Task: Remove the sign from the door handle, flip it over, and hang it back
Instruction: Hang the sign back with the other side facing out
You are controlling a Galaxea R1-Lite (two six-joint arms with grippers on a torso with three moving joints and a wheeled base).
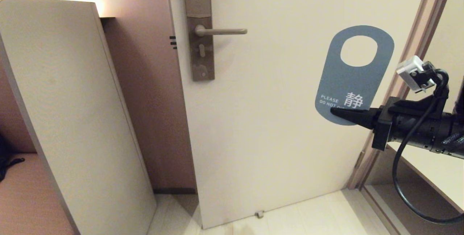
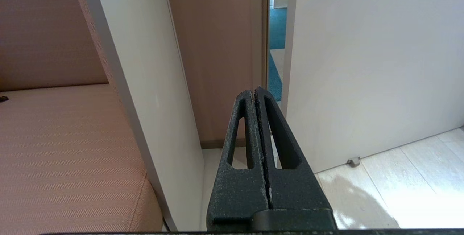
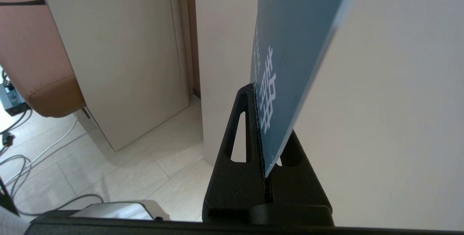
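Our right gripper (image 1: 335,111) clamps the sign (image 1: 353,73) upright, well right of the handle (image 1: 221,31) — left gripper (image 2: 256,93) parked, fingers clenched.

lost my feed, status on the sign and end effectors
Right end effector shut on sign, off the door handle. Left end effector shut, empty, parked. Nothing between sign and handle.

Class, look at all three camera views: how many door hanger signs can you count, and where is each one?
1. The sign is off the door handle, held upright at its bottom edge by the right gripper, to the handle's right, in front of the door. None other visible.
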